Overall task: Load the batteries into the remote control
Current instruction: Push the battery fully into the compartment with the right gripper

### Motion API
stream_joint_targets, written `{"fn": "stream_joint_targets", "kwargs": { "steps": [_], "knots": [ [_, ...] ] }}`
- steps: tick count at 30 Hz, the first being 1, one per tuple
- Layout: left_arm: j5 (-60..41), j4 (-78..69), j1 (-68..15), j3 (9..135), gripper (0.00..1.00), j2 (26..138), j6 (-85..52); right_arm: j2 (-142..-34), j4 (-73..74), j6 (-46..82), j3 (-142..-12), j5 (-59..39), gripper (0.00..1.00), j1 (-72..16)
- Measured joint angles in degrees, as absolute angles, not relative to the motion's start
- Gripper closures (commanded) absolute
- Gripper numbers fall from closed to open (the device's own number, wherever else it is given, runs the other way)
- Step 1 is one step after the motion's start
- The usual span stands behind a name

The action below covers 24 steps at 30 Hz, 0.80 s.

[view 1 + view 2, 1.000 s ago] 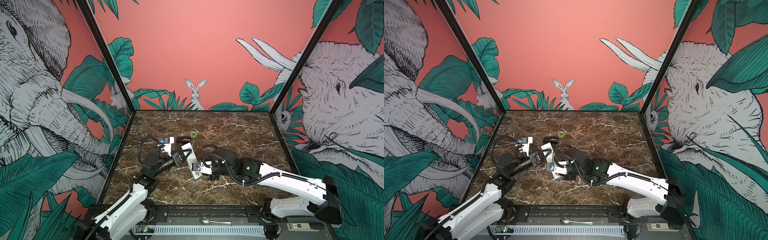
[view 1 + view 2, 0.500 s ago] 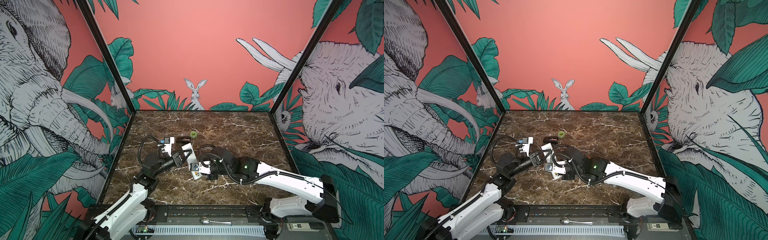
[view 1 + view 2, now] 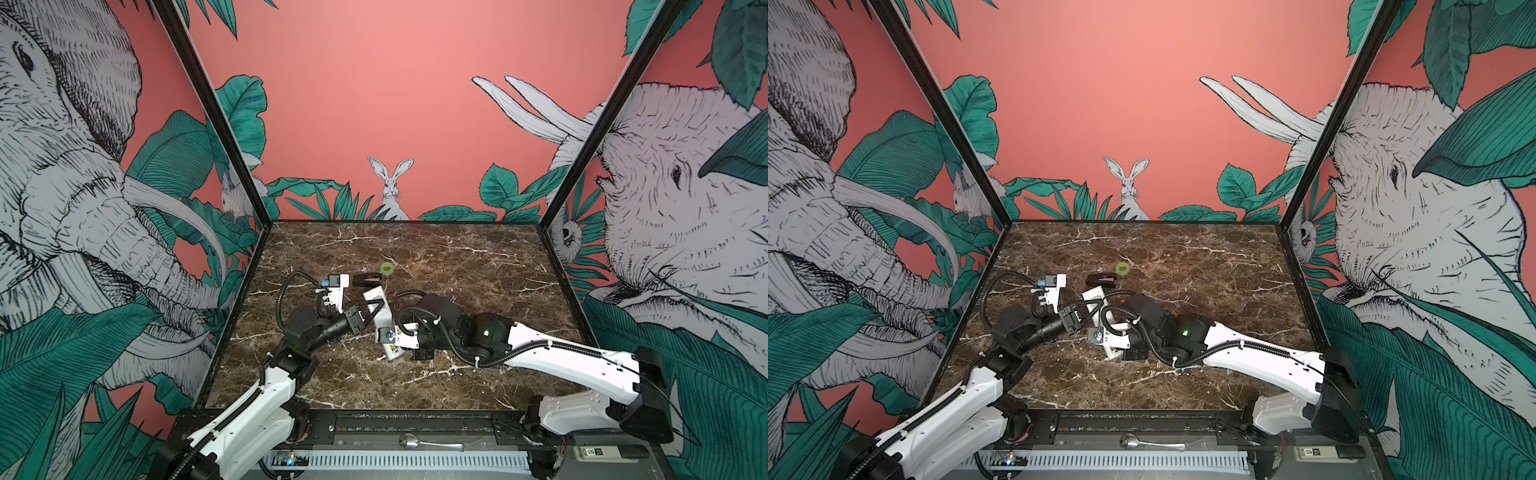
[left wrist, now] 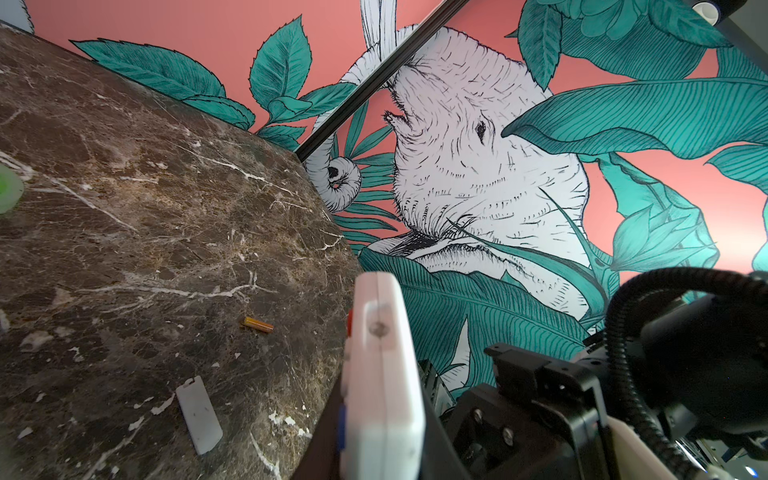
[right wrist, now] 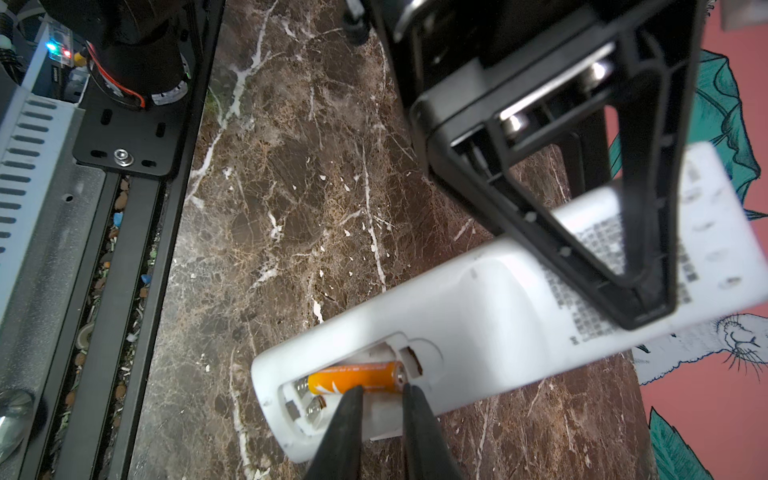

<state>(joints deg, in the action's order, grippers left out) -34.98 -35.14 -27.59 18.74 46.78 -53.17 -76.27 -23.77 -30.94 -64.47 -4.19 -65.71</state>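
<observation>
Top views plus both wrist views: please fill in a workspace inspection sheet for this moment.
Surface: brown marble table, no spill seen.
Job's things: remote with its bay open; loaded battery lies in the bay; loose battery lies on the table, with the bay cover lying apart from it.
Clutter: green tape roll; black wedge beside it.
Grippers: left gripper shut on the remote; right gripper with jaws slightly apart, tips at the loaded battery.
Cables: black conduit loops on both arms.
Surroundings: jungle mural walls; spoon on the front rail.
</observation>
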Motion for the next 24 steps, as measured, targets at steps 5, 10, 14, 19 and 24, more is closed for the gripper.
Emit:
{"fn": "stream_joint_targets", "kwargs": {
  "steps": [5, 10, 14, 19, 24],
  "knots": [
    [-35.0, -35.1, -27.6, 18.7, 1.0, 46.8, -53.1, -76.9, -24.1, -31.4, -64.9, -4.5, 0.81, -65.7],
    [-35.0, -35.1, -27.6, 18.7, 1.0, 46.8, -53.1, -77.4, -24.5, -31.6, -65.5, -4.7, 0.82, -65.7],
    [-35.0, -35.1, -27.6, 18.7, 1.0, 46.8, -53.1, -77.7, -24.5, -31.6, -65.6, -4.8, 0.82, -65.7],
    [-34.9, -35.0, -27.6, 18.7, 1.0, 46.8, -52.9, -78.4, -24.6, -31.7, -66.0, -4.9, 0.83, -65.7],
    [-34.7, -34.5, -27.6, 18.7, 1.0, 46.8, -52.7, -79.0, -24.9, -31.7, -66.4, -4.9, 0.83, -65.7]
  ]
}}
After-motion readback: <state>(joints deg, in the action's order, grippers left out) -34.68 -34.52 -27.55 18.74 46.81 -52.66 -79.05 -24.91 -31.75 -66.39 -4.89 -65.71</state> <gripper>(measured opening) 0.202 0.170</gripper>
